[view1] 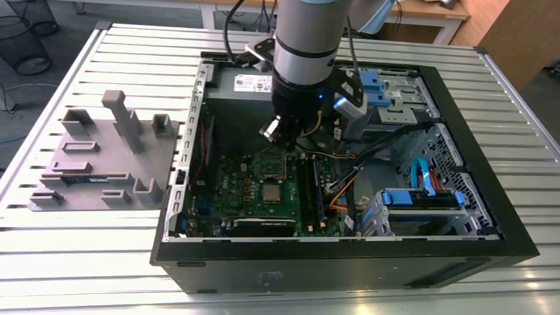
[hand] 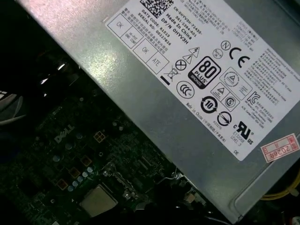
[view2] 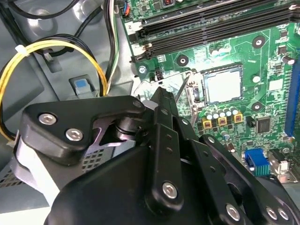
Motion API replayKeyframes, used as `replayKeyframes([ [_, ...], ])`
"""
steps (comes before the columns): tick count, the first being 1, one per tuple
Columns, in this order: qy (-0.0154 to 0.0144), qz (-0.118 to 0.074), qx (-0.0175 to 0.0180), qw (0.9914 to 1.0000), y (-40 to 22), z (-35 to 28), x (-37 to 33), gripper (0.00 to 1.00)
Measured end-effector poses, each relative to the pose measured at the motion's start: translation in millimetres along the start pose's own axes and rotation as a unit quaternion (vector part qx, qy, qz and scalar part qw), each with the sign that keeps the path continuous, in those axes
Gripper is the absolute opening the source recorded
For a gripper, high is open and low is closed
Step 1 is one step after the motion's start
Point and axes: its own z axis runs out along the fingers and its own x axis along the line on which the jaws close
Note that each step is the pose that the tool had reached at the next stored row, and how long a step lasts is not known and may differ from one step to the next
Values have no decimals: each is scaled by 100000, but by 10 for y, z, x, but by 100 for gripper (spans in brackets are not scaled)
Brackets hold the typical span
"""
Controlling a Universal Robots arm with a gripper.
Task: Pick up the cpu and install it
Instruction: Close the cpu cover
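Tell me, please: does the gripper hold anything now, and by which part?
No, it holds nothing. The cpu lies in its socket on the motherboard, apart from the gripper, which hangs above the board.

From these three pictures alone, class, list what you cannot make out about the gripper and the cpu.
- Gripper in the exterior view: too dark against the case to judge.
- The cpu lies in its socket; that it is not latched can be made out in the second wrist view.
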Motion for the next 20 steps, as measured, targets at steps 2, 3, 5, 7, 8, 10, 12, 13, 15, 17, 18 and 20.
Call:
replayKeyframes([
  [2,-3,-42,6,100000,-13,-2,19,11],
  [3,-4,-58,5,100000,-21,-3,28,11],
  [5,-8,-71,6,100000,-39,-5,47,11],
  [7,1,-82,7,100000,-57,-8,66,11],
  [8,6,-88,10,100000,-66,-9,75,11],
  [10,14,-99,17,100000,-83,-12,92,11],
  [12,22,-103,26,100000,-99,-14,108,11],
  [13,31,-107,36,100000,-107,-15,116,11],
  [15,48,-110,54,100000,-121,-17,130,11],
  [17,66,-113,72,100000,-135,-18,144,11],
  [18,74,-114,79,100000,-142,-19,152,11],
  [20,87,-117,94,100000,-156,-21,166,11],
])
